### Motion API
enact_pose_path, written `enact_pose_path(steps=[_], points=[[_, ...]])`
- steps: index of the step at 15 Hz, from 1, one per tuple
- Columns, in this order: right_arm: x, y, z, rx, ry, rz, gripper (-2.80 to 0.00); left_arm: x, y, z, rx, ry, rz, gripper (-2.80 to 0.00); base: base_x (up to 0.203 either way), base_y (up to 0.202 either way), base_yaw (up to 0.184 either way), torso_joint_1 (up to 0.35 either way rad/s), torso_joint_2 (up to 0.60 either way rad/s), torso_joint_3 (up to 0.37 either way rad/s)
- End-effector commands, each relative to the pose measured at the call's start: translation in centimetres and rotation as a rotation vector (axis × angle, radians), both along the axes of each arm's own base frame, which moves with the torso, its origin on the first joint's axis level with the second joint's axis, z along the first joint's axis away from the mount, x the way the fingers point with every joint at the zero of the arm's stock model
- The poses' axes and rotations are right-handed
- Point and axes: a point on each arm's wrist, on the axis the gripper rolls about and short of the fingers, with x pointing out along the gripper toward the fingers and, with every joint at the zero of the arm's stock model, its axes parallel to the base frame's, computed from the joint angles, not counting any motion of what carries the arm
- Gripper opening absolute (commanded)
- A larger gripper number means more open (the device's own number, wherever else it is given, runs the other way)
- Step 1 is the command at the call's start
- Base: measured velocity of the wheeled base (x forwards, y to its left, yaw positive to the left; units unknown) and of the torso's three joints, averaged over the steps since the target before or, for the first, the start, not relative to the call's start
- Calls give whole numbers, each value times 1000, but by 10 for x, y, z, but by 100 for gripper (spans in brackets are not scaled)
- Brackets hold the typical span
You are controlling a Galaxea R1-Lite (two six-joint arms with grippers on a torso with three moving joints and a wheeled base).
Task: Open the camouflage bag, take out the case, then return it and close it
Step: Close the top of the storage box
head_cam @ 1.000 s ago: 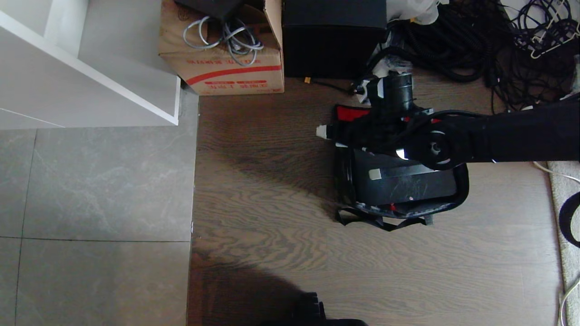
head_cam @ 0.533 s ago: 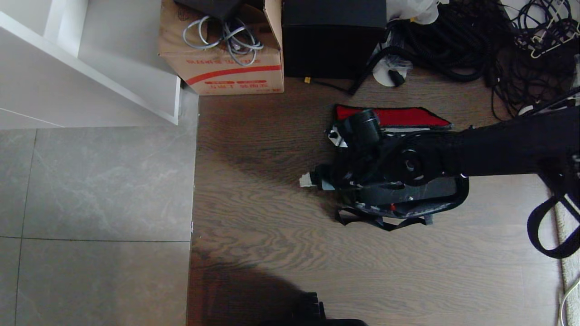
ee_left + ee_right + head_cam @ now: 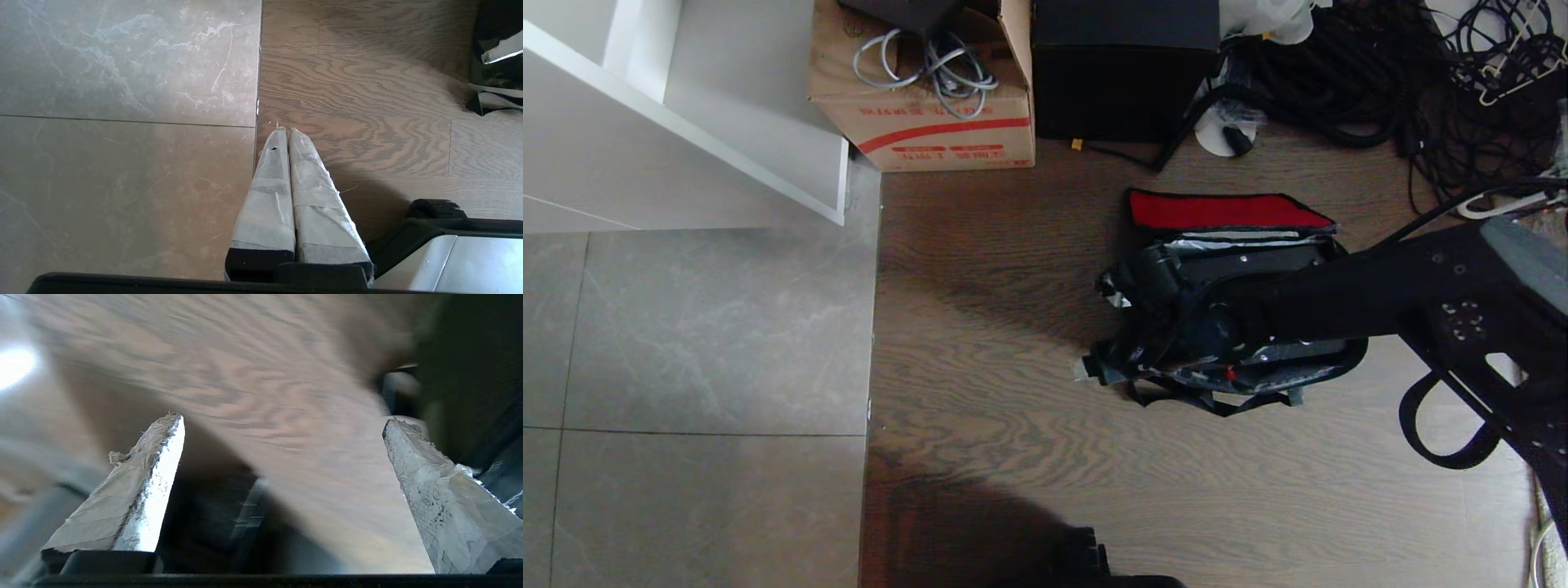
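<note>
The camouflage bag [image 3: 1354,353] lies open on the wooden floor, its red inner panel [image 3: 1225,211] folded back on the far side. The black case [image 3: 1258,260] sits inside it, mostly hidden under my right arm. That arm reaches across the bag from the right. My right gripper [image 3: 1092,369] is at the bag's near left corner, low over the floor. In the right wrist view the right gripper [image 3: 282,424] is open, with floor and a dark shape between its taped fingers [image 3: 163,457]. My left gripper [image 3: 286,131] is parked and shut over the tile-wood seam; the bag's edge [image 3: 496,61] shows beyond it.
Beyond the bag stand a cardboard box [image 3: 931,122] holding cables and a tall black box [image 3: 1123,73]. A tangle of black cables [image 3: 1380,73] fills the far right. A white cabinet [image 3: 686,122] stands far left beside grey tiles [image 3: 686,327].
My right arm has swung from the bag's far edge, by the red panel, toward me to the bag's near left corner. The red panel is now uncovered. The gripper stayed open.
</note>
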Motion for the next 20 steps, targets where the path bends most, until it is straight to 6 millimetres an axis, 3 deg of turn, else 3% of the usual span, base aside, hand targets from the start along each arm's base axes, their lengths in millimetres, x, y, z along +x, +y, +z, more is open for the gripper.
enact_pose_path(steps=[1, 3, 5, 9, 11, 14, 18, 20], points=[[6, -7, 1, -12, -14, -17, 0, 0, 0, 0, 0, 0, 0, -280, 0, 0, 0, 0, 0, 0], [10, -13, 23, 17, -74, -50, 0, 0, 0, 0, 0, -1, 0, -280, 0, 0, 0, 0, 0, 0], [2, -21, 41, 36, -93, -58, 0, 0, 0, 0, -1, 0, 0, -280, 0, 0, 0, 0, 0, 0], [-42, -43, 72, 121, 14, 157, 0, 0, 0, 0, 0, -1, 0, -280, 0, 0, 0, 0, 0, 0], [-65, -62, 69, 49, 54, 245, 0, 0, 0, 0, 0, 0, 0, -280, 0, 0, 0, 0, 0, 0], [-82, -104, 65, -4, 121, 207, 0, 0, 0, 0, 0, 0, 0, -280, 0, 0, 0, 0, 0, 0], [-68, -150, 45, -79, 151, 127, 0, 0, 0, 0, 0, -1, 0, -280, 0, 0, 0, 0, 0, 0], [-51, -165, 51, -47, 116, 43, 0, 0, 0, 0, 0, 0, 0, -280, 0, 0, 0, 0, 0, 0]])
